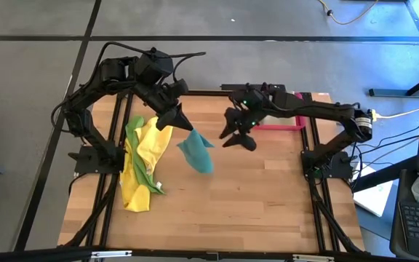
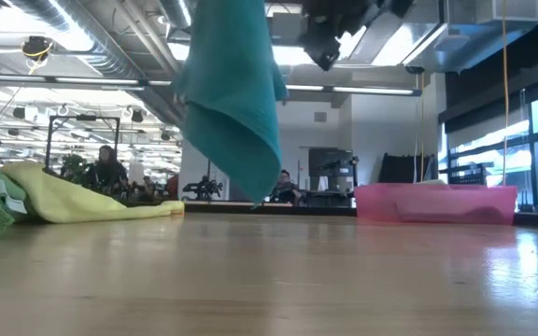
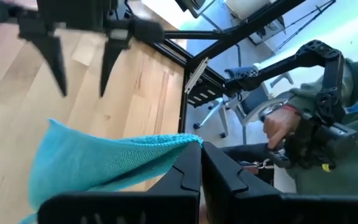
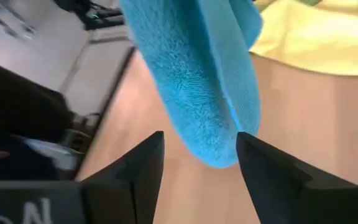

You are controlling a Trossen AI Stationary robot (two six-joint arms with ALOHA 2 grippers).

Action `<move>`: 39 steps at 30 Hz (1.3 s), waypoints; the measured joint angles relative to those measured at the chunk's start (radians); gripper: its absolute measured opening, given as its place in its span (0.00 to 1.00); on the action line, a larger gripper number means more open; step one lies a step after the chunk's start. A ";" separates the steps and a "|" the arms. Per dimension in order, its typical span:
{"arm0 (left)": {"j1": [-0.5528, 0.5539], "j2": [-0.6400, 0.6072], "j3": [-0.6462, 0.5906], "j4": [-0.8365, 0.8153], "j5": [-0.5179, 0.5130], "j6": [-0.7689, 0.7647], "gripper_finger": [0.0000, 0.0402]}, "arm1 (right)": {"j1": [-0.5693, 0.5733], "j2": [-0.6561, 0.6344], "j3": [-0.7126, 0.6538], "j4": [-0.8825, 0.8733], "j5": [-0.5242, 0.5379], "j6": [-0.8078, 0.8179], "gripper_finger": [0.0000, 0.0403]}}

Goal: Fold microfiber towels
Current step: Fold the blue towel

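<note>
We have the teal towel (image 1: 196, 151) lifted clear of the table (image 1: 268, 196): our left gripper (image 1: 182, 122) has its fingers pressed together on one upper corner, and the cloth hangs from that pinch in a loose, bunched drape, its lowest fold above the wood in the low view. Our right gripper (image 1: 237, 135) sits just beside the teal towel, on the side toward the pink tray (image 1: 286, 125), with its fingers spread and nothing between them; in the right wrist view the hanging cloth fills the gap ahead of those open fingers (image 4: 143, 168). The other towels, yellow (image 1: 145, 156) and green (image 1: 134, 135), lie in a heap on the far side of the teal towel from the tray, untouched. We judge that we are about to take a second corner so the cloth can be stretched flat. The risk is that the towel hangs doubled over itself, so our right gripper could close on a thick fold or on two layers instead of one free corner, and the cloth would then spread twisted. A shallow bite on the edge could also slip once we pull the arms apart. If we lower too early, the bottom fold may drag on the wood and crumple, or drift toward the heap of towels.
</note>
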 joint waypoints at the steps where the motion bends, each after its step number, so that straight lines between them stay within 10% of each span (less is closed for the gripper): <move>1: 0.000 0.000 0.000 0.007 0.000 0.001 0.00 | 0.008 0.003 -0.011 0.017 0.028 -0.023 0.50; 8: 0.000 0.000 0.000 0.078 0.011 0.002 0.00 | 0.020 0.068 -0.101 0.267 0.248 -0.124 0.50; 21: 0.000 0.000 0.000 0.074 0.011 0.010 0.00 | 0.003 0.090 -0.101 0.339 0.040 -0.106 0.50; 39: 0.024 0.000 0.000 0.075 0.007 0.013 0.00 | 0.032 0.167 -0.101 0.407 0.062 0.006 0.37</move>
